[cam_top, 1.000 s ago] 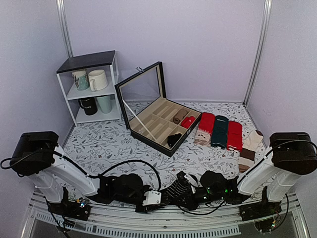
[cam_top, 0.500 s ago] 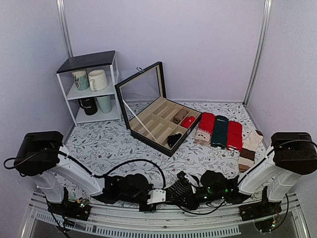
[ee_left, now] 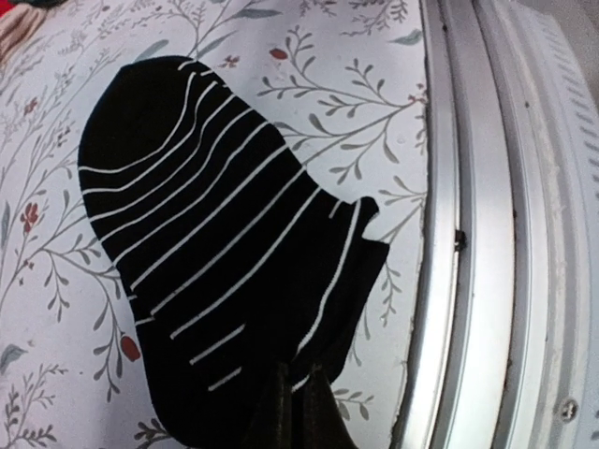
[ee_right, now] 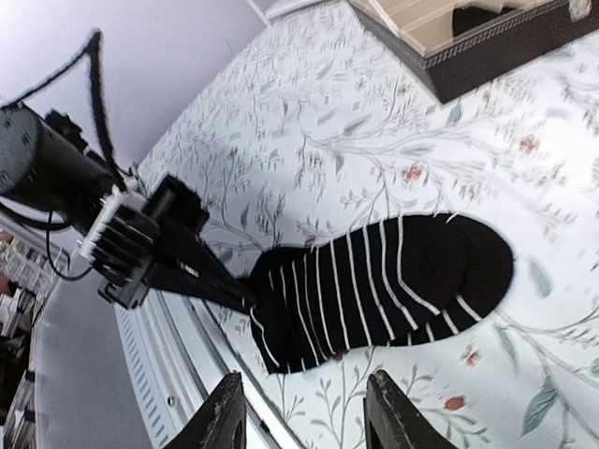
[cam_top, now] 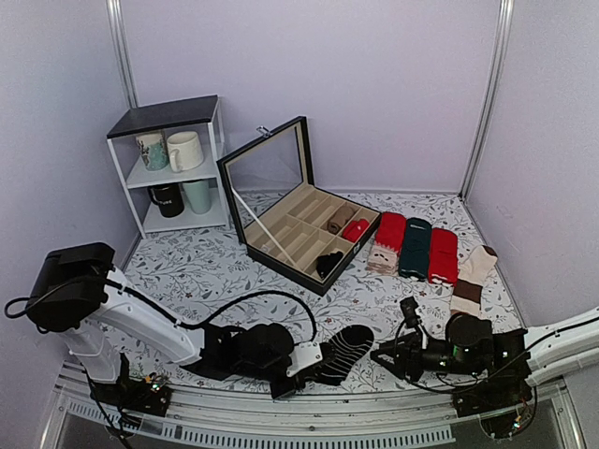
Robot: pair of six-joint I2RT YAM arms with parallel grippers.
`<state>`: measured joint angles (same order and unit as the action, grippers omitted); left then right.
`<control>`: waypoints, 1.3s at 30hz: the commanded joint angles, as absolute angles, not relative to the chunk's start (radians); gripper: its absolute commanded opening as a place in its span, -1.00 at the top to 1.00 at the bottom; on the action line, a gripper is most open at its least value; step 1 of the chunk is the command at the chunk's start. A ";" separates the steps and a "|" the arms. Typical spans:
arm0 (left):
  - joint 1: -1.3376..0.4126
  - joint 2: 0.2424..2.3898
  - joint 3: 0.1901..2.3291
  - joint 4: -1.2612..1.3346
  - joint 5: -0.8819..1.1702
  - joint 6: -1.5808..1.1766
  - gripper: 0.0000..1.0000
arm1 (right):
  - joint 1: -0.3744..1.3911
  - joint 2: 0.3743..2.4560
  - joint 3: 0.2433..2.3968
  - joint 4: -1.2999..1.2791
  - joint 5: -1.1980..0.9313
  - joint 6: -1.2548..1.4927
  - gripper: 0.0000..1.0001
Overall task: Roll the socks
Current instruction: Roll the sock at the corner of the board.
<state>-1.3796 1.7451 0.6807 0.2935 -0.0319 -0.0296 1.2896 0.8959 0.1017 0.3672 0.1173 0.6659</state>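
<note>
The socks (cam_top: 343,346) lay flat on the floral-print worktop (cam_top: 215,271), at lower centre of the top view, with the toe pointing to the upper right. The left tool (ee_left: 301,412) was pressed together, pinching the cuff edge. The right tool (ee_right: 304,383) was spread and empty, near the toe. The fabric was a soft black knit with thin white stripes and a rounded toe.

A robot test booth: plain panel walls (cam_top: 374,94), metal rail (cam_top: 309,432), staged floral table (cam_top: 187,271).

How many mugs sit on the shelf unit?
4: patterned mug and cream mug on the middle shelf, black mug and pale green mug below; none apparently hidden.
</note>
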 commanded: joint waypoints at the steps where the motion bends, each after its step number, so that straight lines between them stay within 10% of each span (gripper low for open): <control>1: -1.376 1.740 0.670 0.193 -0.066 -0.197 1.00 | 1.292 0.801 0.098 0.208 0.273 0.654 0.08; 30: -1.392 1.838 0.725 0.154 -0.031 -0.378 1.00 | 1.132 1.452 0.343 0.588 0.003 0.589 0.08; 39: -1.387 1.863 0.761 0.093 0.016 -0.382 1.00 | 1.225 1.411 0.118 0.936 -0.042 0.452 0.10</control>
